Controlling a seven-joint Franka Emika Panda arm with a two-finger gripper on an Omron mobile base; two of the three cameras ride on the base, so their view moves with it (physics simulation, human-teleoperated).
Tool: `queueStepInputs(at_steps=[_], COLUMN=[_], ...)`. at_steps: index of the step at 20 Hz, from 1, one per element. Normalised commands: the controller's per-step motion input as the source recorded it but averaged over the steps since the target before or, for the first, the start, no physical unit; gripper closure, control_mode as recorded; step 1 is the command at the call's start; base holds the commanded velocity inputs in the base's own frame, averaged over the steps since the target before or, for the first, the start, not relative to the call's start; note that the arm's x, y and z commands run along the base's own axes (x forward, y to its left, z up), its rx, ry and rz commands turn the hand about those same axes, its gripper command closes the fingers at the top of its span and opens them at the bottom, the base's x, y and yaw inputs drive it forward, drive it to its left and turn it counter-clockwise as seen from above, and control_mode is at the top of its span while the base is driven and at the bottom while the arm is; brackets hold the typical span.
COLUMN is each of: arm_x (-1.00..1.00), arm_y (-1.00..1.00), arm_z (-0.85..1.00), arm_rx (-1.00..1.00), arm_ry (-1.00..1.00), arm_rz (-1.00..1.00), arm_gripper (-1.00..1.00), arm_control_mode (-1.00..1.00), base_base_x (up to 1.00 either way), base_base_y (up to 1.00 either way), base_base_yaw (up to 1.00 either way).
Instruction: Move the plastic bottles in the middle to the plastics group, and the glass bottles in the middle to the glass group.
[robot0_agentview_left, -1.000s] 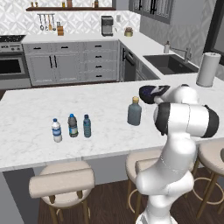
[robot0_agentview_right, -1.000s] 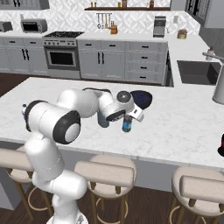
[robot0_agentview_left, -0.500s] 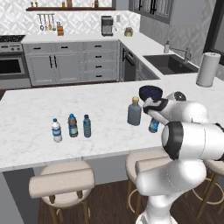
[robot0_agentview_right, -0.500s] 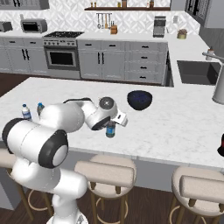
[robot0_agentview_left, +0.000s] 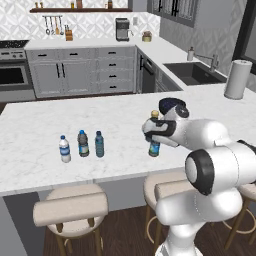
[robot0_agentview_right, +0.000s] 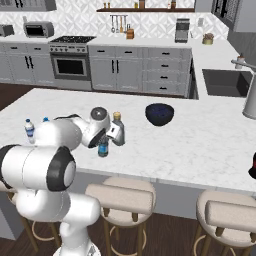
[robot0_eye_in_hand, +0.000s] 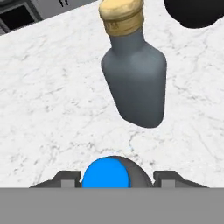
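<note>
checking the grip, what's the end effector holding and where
A small blue-capped bottle, held near its top by the end effector.

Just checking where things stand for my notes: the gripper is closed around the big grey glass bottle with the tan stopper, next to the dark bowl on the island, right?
Not quite. The gripper is closed around the small blue-capped plastic bottle, not the glass bottle, which stands free just beyond it near the dark bowl. The hand view shows this.
</note>
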Motion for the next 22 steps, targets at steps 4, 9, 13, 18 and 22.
queueStepInputs(at_steps=[4, 9, 13, 18, 22], arm_x=[0.11, 0.04, 0.12, 0.03, 0.0], arm_y=[0.99, 1.0, 1.0, 0.89, 0.74], arm_z=[0.0, -0.01, -0.08, -0.16, -0.2], arm_rx=[0.02, 0.0, 0.0, 0.06, 0.08], arm_ry=[0.05, 0.0, 0.0, 0.0, 0.0], arm_rz=[0.08, 0.07, 0.02, 0.0, 0.0], arm_gripper=[1.0, 1.0, 1.0, 1.0, 1.0], arm_control_mode=[-1.0, -1.0, -1.0, -1.0, -1.0], base_base_x=[0.0, 0.0, 0.0, 0.0, 0.0], base_base_y=[0.0, 0.0, 0.0, 0.0, 0.0], base_base_yaw=[0.0, 0.0, 0.0, 0.0, 0.0])
